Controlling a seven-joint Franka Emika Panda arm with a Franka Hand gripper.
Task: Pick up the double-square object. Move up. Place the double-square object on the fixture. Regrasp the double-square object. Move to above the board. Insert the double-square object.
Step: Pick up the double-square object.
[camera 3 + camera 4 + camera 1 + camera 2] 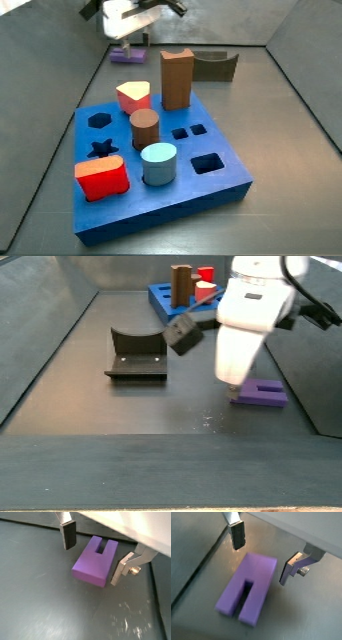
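Two pincer (260, 557) fingers open astride double-square object (246, 595), lying flat.

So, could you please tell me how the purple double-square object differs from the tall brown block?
The double-square object lies flat on the floor, away from the board; the brown block stands upright in the board. The purple one is lower and slotted; the brown one is taller. The tool sits open around the purple one only. Only the purple one is a straight-sided block.
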